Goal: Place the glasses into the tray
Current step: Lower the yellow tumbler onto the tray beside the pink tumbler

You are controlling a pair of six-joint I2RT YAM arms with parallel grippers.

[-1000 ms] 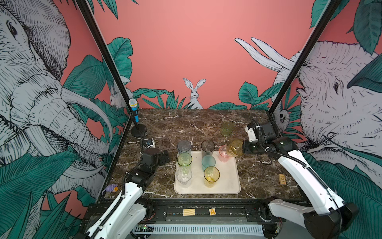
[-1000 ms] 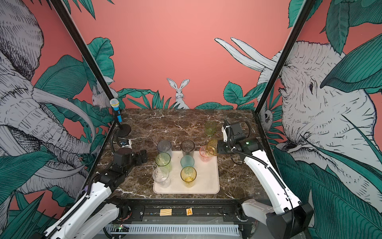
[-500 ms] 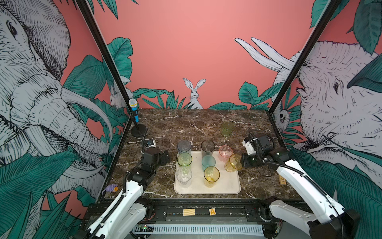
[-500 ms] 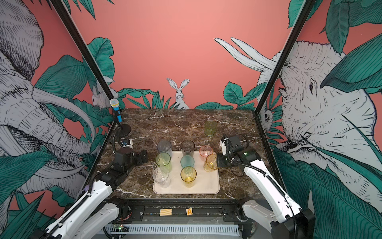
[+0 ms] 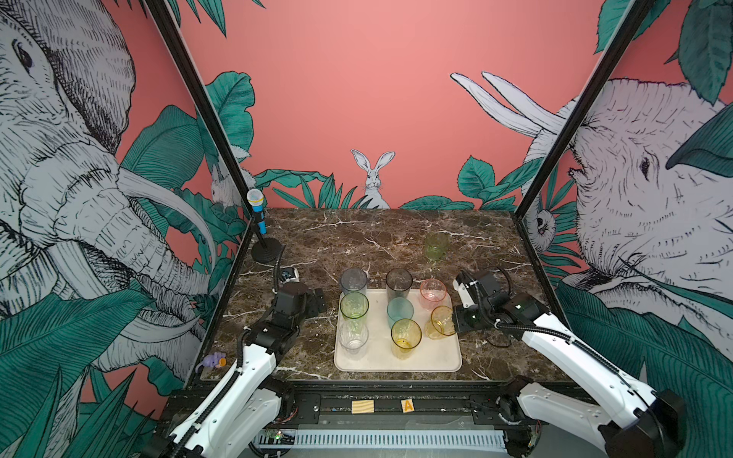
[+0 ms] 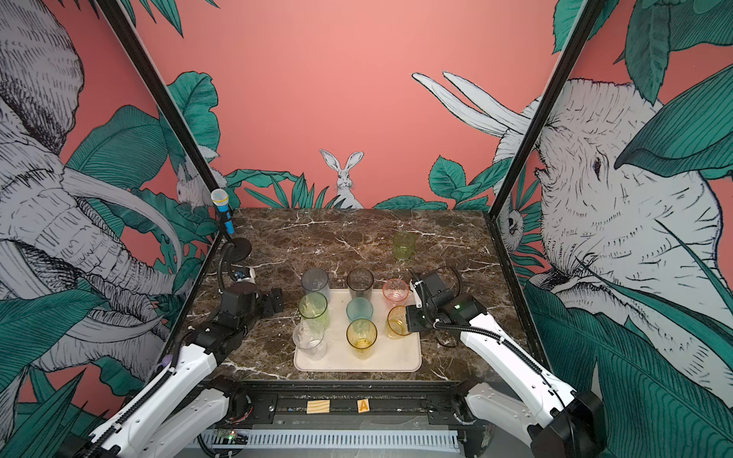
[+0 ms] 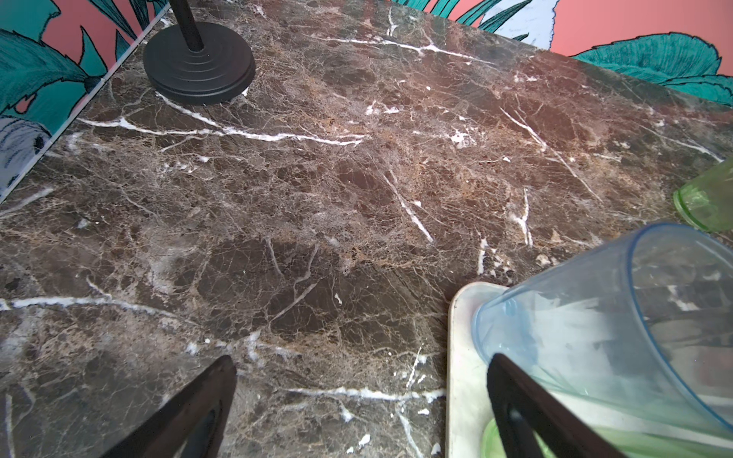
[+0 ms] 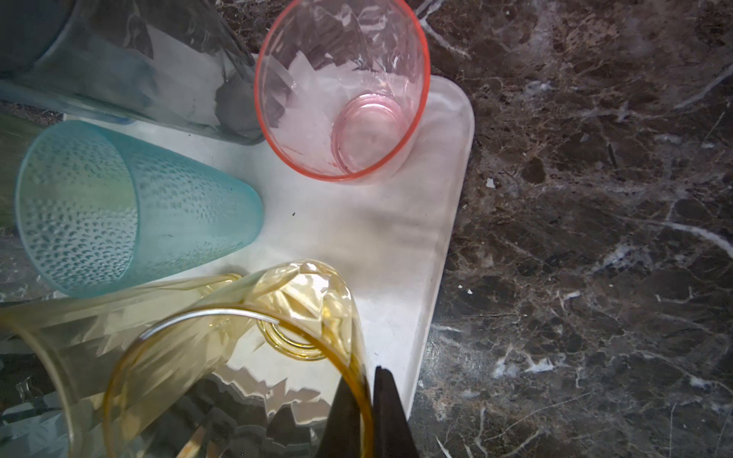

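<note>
Right wrist: right tool (image 8: 365,382) clamps amber glass (image 8: 301,293) rim at tray (image 8: 396,238) edge. Left tool (image 7: 361,359) gapes, empty.

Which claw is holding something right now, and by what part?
The right claw is shut on the amber glass, pinching its rim wall with one finger inside and one outside. The left claw is open and empty.

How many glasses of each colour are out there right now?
Green: 2, the tall green glass and the short green glass
grey-blue glass: 1
smoky dark glass: 1
pink glass: 1
teal glass: 1
amber glass: 1
yellow glass: 1
clear glass: 1
Total: 9
</note>
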